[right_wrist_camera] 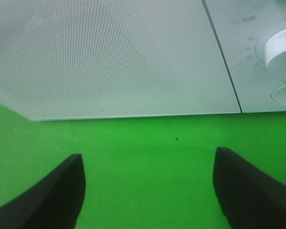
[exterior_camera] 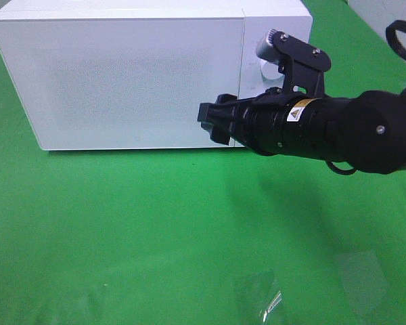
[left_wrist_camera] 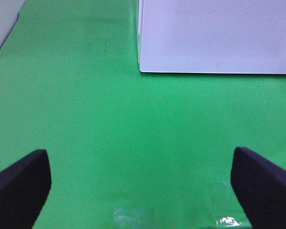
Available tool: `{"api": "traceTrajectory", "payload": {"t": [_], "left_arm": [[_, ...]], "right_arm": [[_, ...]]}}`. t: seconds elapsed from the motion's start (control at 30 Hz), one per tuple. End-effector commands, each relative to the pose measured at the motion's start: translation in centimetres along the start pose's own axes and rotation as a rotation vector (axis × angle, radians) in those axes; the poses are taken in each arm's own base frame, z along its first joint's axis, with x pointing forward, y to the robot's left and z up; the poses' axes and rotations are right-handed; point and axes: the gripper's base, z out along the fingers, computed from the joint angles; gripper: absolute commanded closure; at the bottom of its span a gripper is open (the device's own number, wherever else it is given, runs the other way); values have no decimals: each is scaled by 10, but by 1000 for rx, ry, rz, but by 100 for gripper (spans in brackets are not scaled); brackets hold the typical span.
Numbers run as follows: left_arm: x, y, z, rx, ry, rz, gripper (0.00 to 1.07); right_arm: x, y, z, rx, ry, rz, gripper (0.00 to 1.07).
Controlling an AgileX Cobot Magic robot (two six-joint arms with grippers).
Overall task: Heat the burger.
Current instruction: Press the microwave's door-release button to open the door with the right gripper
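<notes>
The burger shows in no view, so where it lies from either set of fingers cannot be told. In the exterior view the right fingers stand spread, holding nothing. They point toward 9 o'clock at the shut door's 5 o'clock corner on the white microwave, seemingly just clear of it. Its dial is near. The left fingers are spread wide over the green tabletop

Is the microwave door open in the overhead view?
No, the microwave door sits shut, flush with the control panel.
</notes>
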Motion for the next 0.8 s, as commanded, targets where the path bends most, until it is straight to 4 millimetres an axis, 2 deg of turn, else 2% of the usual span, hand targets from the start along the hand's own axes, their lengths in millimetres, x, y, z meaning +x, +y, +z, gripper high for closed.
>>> {"api": "traceTrajectory", "payload": {"t": [0.03, 0.1, 0.2, 0.23, 0.3, 0.33, 0.43, 0.47, 0.8], "left_arm": [[0, 0, 0, 4, -17, -2, 13], [0, 0, 0, 4, -17, -2, 13], [0, 0, 0, 4, -17, -2, 13], [0, 0, 0, 4, -17, -2, 13], [0, 0, 0, 4, -17, -2, 13], [0, 0, 0, 4, -17, -2, 13], [0, 0, 0, 4, -17, -2, 13], [0, 0, 0, 4, -17, -2, 13], [0, 0, 0, 4, -17, -2, 13]], "right_arm": [[-1, 2, -8, -13, 63, -148, 36], [0, 5, -19, -28, 143, -269, 36], [-1, 6, -26, -31, 183, -319, 36], [-3, 8, -36, -30, 215, -355, 36], [-3, 8, -40, -27, 232, -367, 36], [-7, 9, -50, -25, 250, -384, 36], [-10, 10, -59, -23, 261, -404, 36], [-11, 10, -69, -15, 289, -407, 36], [-12, 6, -101, 29, 413, -430, 36]]}}
